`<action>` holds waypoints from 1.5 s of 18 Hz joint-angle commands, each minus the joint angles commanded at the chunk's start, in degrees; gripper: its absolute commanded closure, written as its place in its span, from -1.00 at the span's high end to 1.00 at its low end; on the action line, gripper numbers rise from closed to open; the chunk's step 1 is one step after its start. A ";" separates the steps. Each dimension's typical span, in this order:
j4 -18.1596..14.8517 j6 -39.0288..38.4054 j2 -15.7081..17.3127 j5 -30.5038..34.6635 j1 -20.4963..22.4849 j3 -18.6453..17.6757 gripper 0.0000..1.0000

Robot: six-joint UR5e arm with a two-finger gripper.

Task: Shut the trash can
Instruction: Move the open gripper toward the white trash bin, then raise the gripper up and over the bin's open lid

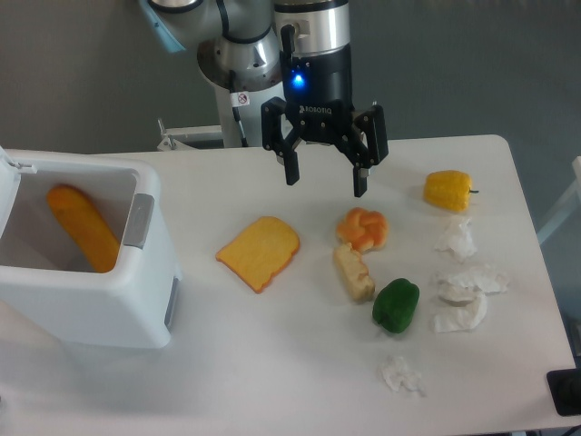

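Observation:
The white trash can point(109, 309) stands at the left edge of the table with its top open. An orange object point(83, 229) lies inside it. A grey latch point(139, 221) sits on its right wall, and part of the white lid point(7, 177) shows at the far left. My gripper point(326, 182) hangs open above the table's middle, well right of the can, with nothing between its fingers.
A yellow bread slice point(260, 251), an orange pastry point(363, 228), a pale food piece point(353, 272), a green pepper point(396, 305) and a yellow pepper point(448, 190) lie on the table. Several crumpled white papers point(465, 285) sit at the right.

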 joint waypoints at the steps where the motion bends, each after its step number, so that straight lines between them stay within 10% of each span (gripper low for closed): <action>1: 0.00 -0.09 0.00 -0.09 0.00 0.09 1.00; 16: 0.00 -6.06 -2.02 -5.36 -0.70 1.23 1.00; 27: 0.00 -28.62 -5.10 -7.73 -7.20 5.97 1.00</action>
